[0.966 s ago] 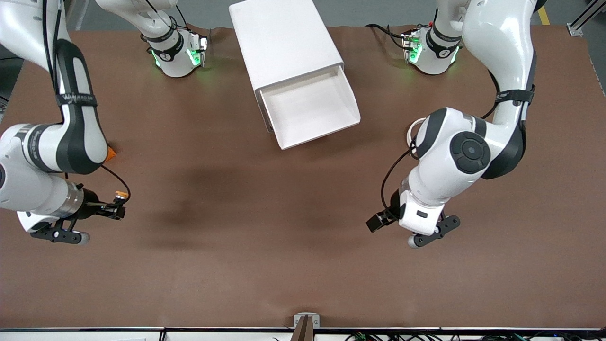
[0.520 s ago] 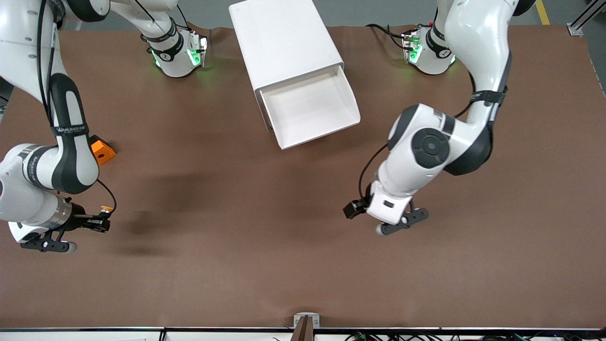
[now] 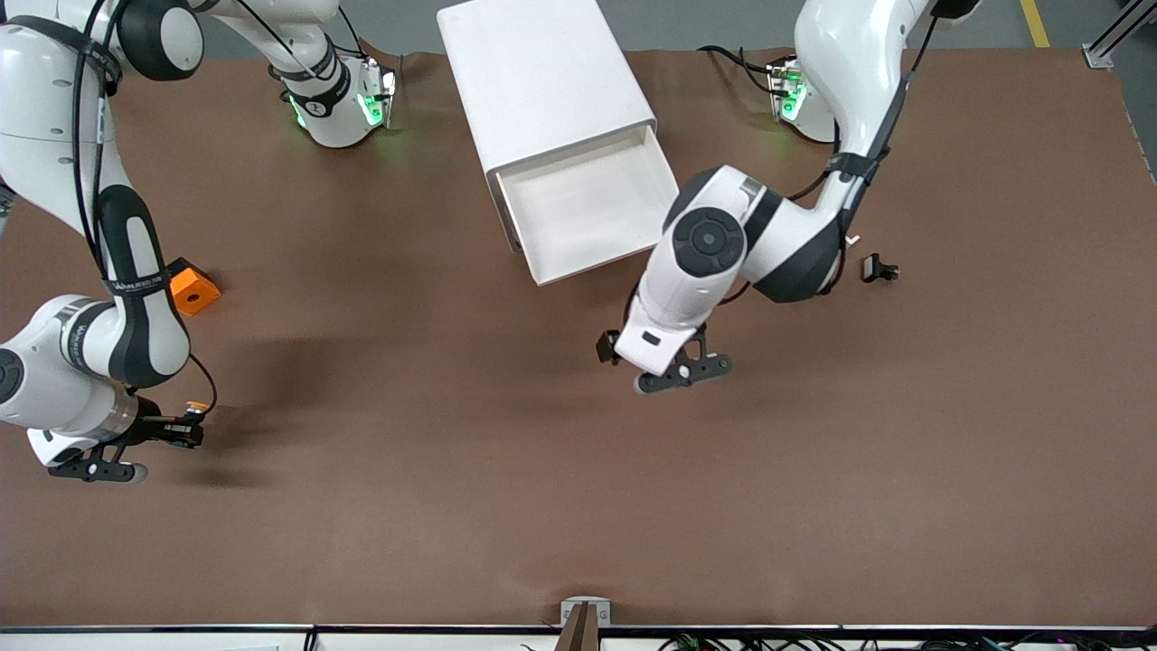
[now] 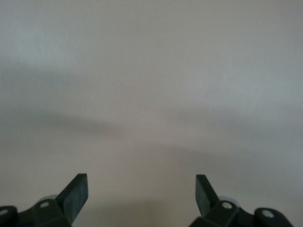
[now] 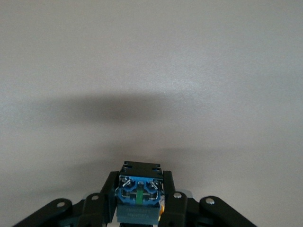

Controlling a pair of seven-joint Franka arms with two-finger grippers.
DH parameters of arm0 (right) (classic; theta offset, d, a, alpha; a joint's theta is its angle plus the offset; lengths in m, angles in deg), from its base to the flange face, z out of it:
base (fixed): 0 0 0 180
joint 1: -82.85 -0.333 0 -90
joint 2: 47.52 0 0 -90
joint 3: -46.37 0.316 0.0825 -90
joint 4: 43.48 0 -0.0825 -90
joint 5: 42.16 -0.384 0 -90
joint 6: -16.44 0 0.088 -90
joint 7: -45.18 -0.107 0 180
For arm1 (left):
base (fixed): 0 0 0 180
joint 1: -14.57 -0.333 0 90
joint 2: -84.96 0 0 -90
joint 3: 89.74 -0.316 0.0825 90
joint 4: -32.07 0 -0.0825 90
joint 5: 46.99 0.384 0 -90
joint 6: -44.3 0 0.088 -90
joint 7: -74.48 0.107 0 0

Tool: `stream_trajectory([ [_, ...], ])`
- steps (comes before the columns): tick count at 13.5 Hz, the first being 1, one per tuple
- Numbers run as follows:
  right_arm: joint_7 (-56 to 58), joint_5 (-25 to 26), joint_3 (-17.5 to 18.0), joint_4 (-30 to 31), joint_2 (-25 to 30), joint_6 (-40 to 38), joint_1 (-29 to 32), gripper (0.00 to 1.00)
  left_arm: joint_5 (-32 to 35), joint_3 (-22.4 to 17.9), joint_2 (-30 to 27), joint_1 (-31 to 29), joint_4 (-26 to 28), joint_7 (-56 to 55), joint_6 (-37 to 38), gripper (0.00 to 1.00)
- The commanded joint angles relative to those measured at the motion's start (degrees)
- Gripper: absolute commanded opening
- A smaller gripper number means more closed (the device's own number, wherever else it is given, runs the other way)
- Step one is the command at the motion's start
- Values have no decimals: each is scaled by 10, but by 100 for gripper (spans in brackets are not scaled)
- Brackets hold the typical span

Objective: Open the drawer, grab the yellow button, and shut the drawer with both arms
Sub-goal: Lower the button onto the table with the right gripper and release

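Over bare brown desk (image 3: 506,470), the spread, empty left end effector (image 3: 673,372) had been swung toward the open white topmost drawer (image 3: 592,212), suggesting closing was next; the right end effector (image 3: 185,434) was kept pinched on the small yellow-capped, blue-based button (image 5: 140,197).

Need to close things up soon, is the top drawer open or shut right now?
Open. The drawer sticks out of the white cabinet, its tray showing and nothing visible inside.

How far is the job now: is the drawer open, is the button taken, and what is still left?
Done: the top drawer stands pulled out of the cabinet and looks empty. In hand: the right gripper, jaws shut, holds the button over the table's right-arm end. Left: closing the drawer; the left gripper, jaws open and empty, is over the table just in front of it.
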Motion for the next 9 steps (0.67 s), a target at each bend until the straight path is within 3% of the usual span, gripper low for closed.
stream_trajectory([
  [1,22,-3,11,-31,-22,-3,15,0,13,0,-42,19,41,-28,33,100],
  [8,52,-2,12,-51,-54,26,17,0,11,12,-37,66,50,-108,38,100],
  [9,52,-2,11,-52,-54,24,17,56,11,13,-39,72,52,-114,39,100],
])
